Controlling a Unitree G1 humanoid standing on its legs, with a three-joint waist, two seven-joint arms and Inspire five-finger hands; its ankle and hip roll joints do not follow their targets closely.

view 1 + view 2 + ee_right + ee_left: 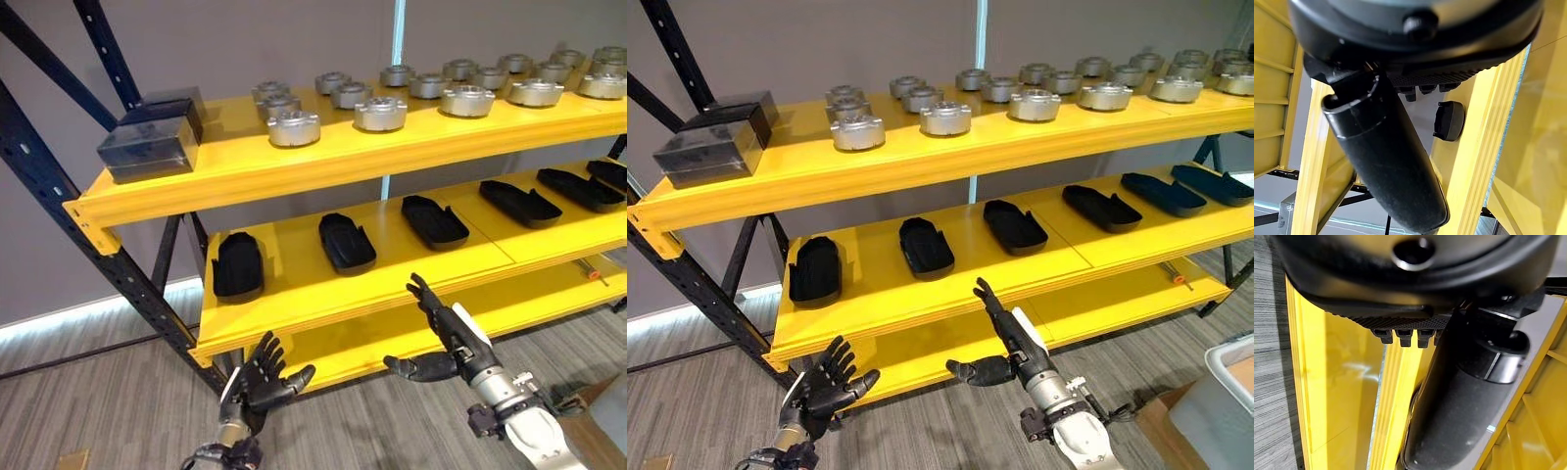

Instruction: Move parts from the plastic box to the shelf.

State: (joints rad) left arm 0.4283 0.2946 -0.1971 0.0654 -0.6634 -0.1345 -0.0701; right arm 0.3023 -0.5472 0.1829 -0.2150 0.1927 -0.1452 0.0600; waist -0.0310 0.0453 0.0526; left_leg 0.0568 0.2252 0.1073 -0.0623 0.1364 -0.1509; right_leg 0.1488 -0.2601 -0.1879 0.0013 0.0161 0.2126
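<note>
Both hands, left [257, 377] and right [453, 338], hang open and empty (shelf [323, 284] at 12 o'clock); a blind turn toward the box risks clipping it.

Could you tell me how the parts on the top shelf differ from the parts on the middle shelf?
The top-shelf parts are round, shiny silver metal pieces; the middle-shelf parts are long, flat, matte black shells. The silver ones stand in three rows; the black ones lie in a single row. Both sets rest on yellow shelves, untouched by either hand.
</note>
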